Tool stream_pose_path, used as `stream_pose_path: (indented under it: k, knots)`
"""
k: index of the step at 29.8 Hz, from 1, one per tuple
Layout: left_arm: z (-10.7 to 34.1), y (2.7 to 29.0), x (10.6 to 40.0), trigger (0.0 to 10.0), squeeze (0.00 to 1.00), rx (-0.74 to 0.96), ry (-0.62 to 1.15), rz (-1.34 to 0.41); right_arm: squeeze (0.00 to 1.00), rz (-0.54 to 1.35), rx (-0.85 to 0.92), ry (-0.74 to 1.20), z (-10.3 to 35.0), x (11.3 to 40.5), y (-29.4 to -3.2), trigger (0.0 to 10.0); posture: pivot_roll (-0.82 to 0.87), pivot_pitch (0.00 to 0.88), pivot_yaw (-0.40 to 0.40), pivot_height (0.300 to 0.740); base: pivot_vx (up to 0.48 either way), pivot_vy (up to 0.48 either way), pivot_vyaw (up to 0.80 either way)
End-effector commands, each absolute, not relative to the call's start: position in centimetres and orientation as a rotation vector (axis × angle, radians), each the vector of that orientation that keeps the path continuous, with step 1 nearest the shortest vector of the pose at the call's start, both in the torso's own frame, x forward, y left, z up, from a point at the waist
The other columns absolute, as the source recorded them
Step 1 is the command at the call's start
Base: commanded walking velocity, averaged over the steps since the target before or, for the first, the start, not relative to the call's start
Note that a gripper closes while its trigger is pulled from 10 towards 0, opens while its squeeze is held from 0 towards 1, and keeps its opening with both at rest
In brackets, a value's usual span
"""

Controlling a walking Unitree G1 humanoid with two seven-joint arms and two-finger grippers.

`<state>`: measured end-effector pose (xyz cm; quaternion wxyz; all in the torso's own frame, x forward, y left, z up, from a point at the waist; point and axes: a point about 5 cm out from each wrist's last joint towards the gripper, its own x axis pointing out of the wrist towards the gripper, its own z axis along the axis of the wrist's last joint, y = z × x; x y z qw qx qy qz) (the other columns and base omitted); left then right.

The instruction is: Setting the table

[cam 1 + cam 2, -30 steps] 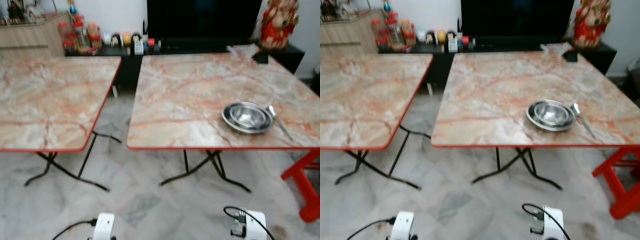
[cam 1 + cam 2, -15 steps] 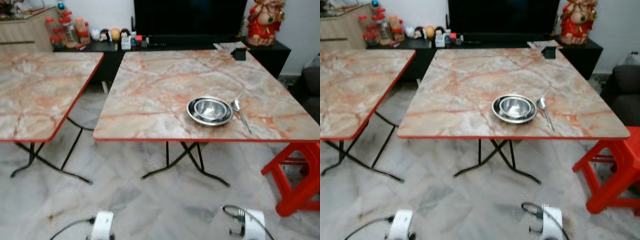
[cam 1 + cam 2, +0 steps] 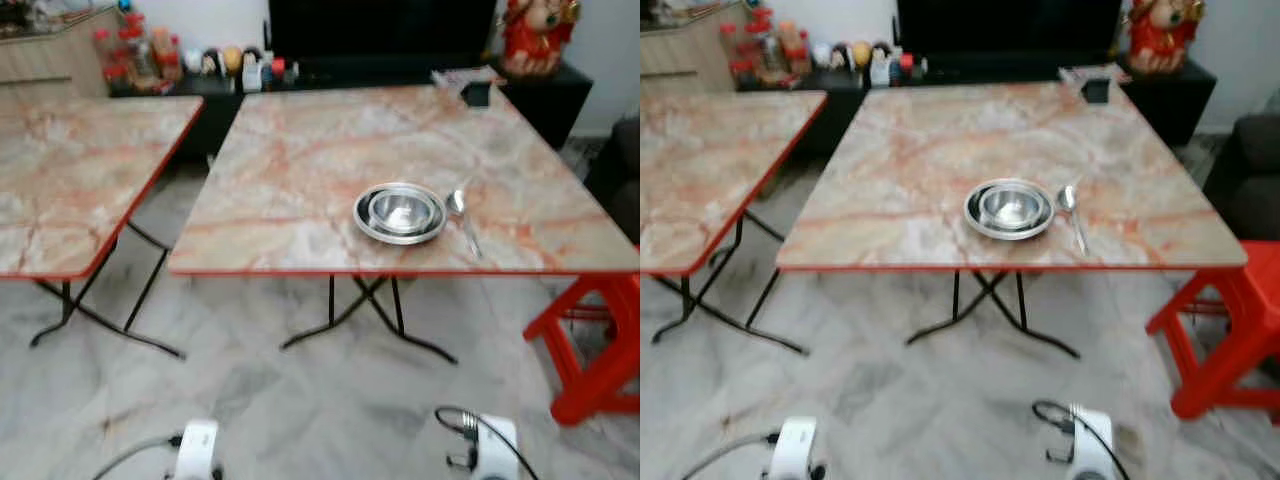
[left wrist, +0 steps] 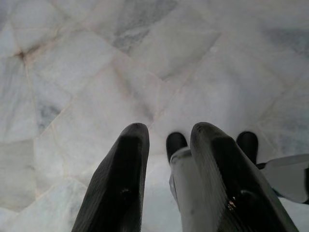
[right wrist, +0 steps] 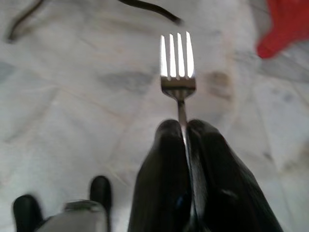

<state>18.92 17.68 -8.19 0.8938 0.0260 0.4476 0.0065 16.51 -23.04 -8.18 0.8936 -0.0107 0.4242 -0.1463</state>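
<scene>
One fork (image 5: 177,63) sits pinched in the shut right jaws as the desk (image 3: 300,150) with bowl (image 3: 401,211) has shifted left in view, probably for placing; left jaws hang parted, empty.

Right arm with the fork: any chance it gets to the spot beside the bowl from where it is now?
Probably not yet. The right gripper hangs low over the floor, shut on the fork, and open floor lies between the robot and the table. The bowl with the spoon sits near the front edge, unobstructed.

Head eyes: forward and down, sharing marble-patterned red-edged folding table (image 3: 300,170), well back.
Wrist views: close, down onto pale marble floor (image 4: 96,72).
</scene>
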Motion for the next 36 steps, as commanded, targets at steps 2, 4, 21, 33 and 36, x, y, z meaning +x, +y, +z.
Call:
stream_pose_path:
  k: [2, 4, 21, 33, 36]
  knots:
    - [-8.29, 18.66, 18.53, 10.0, 0.00, 0.064, 0.944, 0.044, 0.00, -0.286, -0.013, 0.850, -7.85, 17.57, -22.32, 10.0, -0.10, 0.000, -0.005, 0.740, 0.291, 0.000, 0.00]
    - [-8.30, 18.65, 18.52, 10.0, 0.00, 0.064, 0.944, 0.043, 0.00, -0.285, -0.013, 0.848, -7.83, 17.61, -22.29, 10.0, -0.10, 0.000, -0.005, 0.740, 0.292, 0.000, 0.00]
    - [-8.11, 19.01, 18.81, 10.0, 0.00, 0.083, 0.939, 0.035, 0.00, -0.271, -0.001, 0.851, -7.98, 17.52, -21.79, 10.0, -0.09, 0.000, 0.005, 0.740, 0.294, 0.000, 0.00]
    - [-8.13, 19.12, 18.76, 10.0, 0.00, 0.086, 0.944, 0.037, 0.00, -0.268, -0.005, 0.859, -8.06, 17.43, -21.67, 10.0, -0.09, 0.000, 0.007, 0.740, 0.242, 0.000, 0.00]
    - [-8.16, 19.03, 18.74, 10.0, 0.00, 0.088, 0.945, 0.033, 0.00, -0.267, -0.006, 0.861, -8.08, 17.36, -21.70, 10.0, -0.09, 0.000, 0.006, 0.740, 0.000, 0.000, 0.00]
